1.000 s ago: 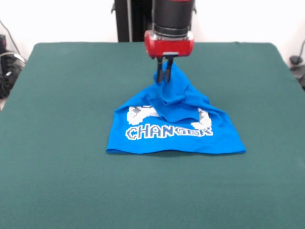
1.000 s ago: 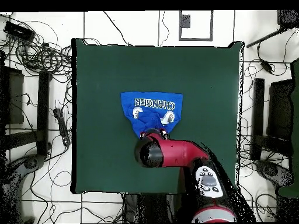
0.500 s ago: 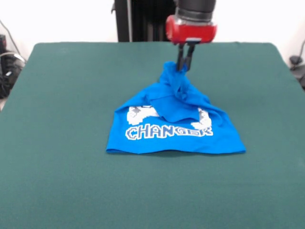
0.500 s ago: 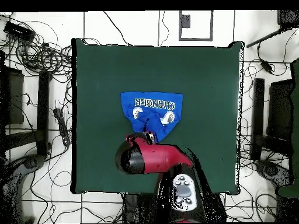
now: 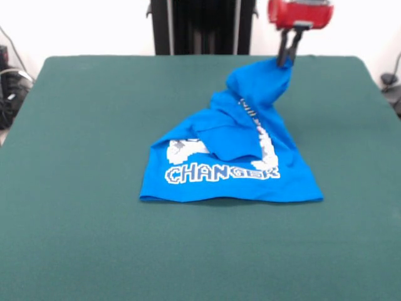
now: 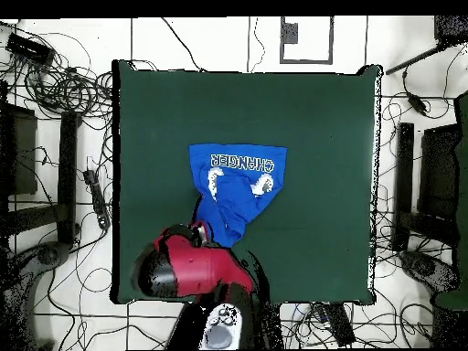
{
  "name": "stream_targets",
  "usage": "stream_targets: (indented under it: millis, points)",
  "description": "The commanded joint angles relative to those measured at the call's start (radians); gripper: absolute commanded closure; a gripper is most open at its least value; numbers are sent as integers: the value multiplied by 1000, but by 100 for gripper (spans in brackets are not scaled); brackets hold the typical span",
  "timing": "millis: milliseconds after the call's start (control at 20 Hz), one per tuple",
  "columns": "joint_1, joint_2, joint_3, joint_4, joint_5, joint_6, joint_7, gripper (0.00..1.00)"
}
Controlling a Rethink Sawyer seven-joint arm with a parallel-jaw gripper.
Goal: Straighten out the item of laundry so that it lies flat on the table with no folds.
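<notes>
Hand (image 5: 287,58) pinching T-shirt (image 5: 232,169) edge, now carried from frame center to upper right; fold drawn out across tabletop (image 5: 94,125), upper half still bunched.

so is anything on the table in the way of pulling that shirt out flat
Nothing visible. The gripper is shut on a lifted edge of the blue shirt, and the green table around it is bare.
</notes>
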Motion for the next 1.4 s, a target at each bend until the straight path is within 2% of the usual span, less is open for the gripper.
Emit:
stream_targets:
  millis: [50, 250, 600, 1000, 1400]
  points:
    - [94, 0, -48, 101, 120, 62, 346, 100]
    - [134, 6, -62, 110, 150, 50, 361, 100]
    - [199, 52, -36, 153, 227, -42, 440, 100]
    - [318, 130, -72, 112, 335, -72, 516, 100]
    - [360, 184, -72, 88, 390, -100, 539, 100]
